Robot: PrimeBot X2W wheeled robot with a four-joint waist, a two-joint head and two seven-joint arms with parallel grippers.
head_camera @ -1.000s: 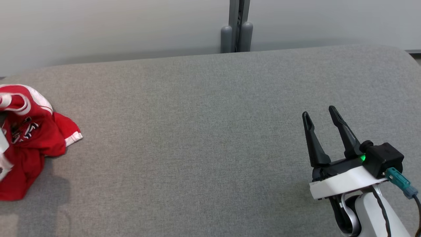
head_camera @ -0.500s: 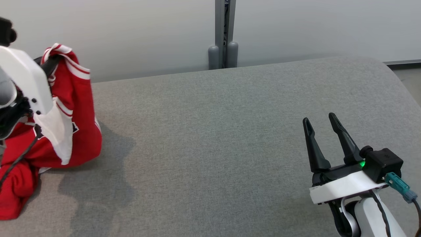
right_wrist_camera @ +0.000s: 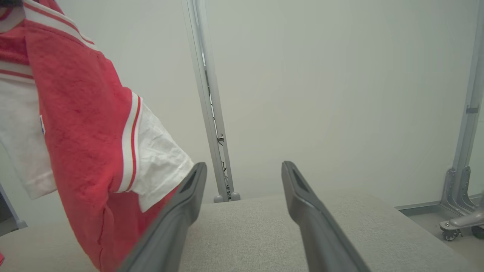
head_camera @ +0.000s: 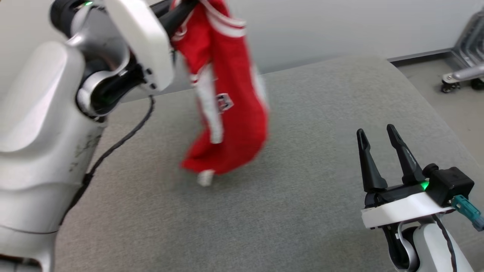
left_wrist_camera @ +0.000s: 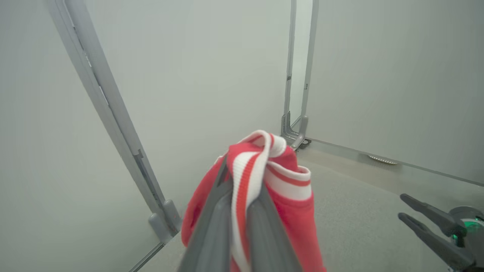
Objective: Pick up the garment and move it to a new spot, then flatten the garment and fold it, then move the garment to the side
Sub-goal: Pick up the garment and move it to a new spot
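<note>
A red garment point(head_camera: 227, 102) with white stripes hangs from my left gripper point(head_camera: 181, 7) at the top of the head view, its lower end just above or brushing the grey surface point(head_camera: 310, 124). In the left wrist view the left gripper point(left_wrist_camera: 242, 177) is shut on a striped edge of the garment point(left_wrist_camera: 264, 170). My right gripper point(head_camera: 374, 132) stands open at the lower right with nothing between its fingers. The right wrist view has the garment point(right_wrist_camera: 79, 124) hanging at the left, beyond the open right gripper point(right_wrist_camera: 242, 168).
The grey padded surface ends at the right, with bare floor point(head_camera: 435, 79) and a wheeled metal frame point(head_camera: 461, 75) beyond it. A pale wall with a grey post point(right_wrist_camera: 211, 113) stands behind. My left arm point(head_camera: 45, 132) covers the left of the head view.
My left gripper has lifted the garment off the surface and carried it right, toward the middle. The head camera has turned right. The right gripper has stayed open and moved a little.
</note>
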